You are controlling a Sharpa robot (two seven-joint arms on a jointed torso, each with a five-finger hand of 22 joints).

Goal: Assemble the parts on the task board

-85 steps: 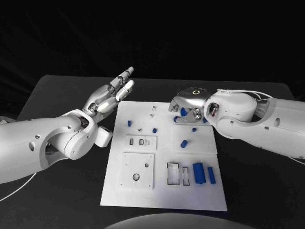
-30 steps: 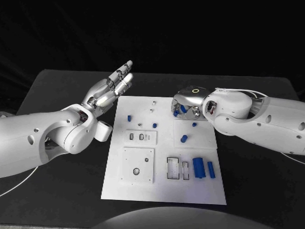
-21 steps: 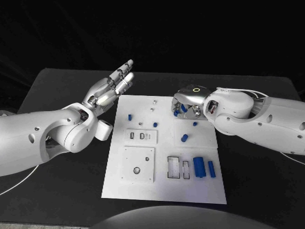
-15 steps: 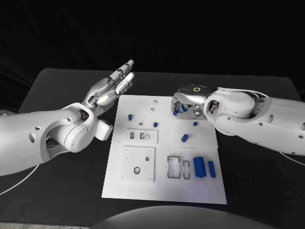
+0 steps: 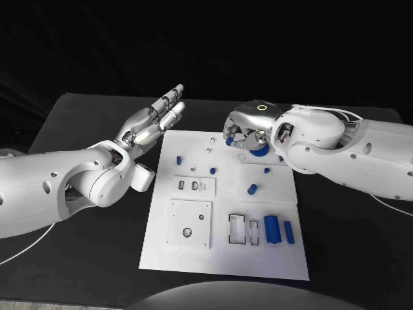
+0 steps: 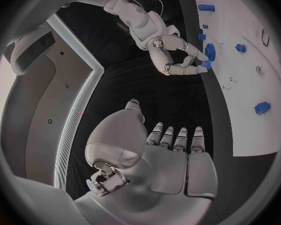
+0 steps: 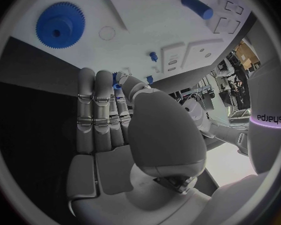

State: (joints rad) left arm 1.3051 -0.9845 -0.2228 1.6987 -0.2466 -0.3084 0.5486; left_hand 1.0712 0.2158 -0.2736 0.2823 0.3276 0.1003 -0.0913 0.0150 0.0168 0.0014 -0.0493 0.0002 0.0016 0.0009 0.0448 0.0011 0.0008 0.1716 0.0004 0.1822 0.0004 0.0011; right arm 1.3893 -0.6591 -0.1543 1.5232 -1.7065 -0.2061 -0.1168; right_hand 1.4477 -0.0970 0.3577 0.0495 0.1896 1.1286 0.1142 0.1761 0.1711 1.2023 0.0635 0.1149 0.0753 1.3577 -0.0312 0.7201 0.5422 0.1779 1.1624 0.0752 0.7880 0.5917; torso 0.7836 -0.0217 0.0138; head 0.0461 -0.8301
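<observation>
The white task board (image 5: 221,258) lies in the middle of the table. My right hand (image 5: 248,131) hovers over its far edge with fingers curled in, pinching a small blue part (image 5: 230,139) (image 7: 116,78) between thumb and fingers. A blue gear (image 5: 259,152) (image 7: 60,18) lies flat on the board just below that hand. My left hand (image 5: 155,121) is raised beside the board's far left corner, fingers straight and apart, holding nothing. From the left wrist, the right hand (image 6: 178,60) shows next to the gear (image 6: 209,50).
Small blue pegs (image 5: 178,159) (image 5: 212,170) (image 5: 267,170) (image 5: 251,189) stand on the board's far half. Two blue cylinders (image 5: 271,227) (image 5: 288,231) lie near its right edge beside rectangular slots (image 5: 236,227). A square plate (image 5: 190,223) sits on the left.
My right hand has lifted and drawn back toward the board's far edge, uncovering the blue gear. The left hand has barely moved.
</observation>
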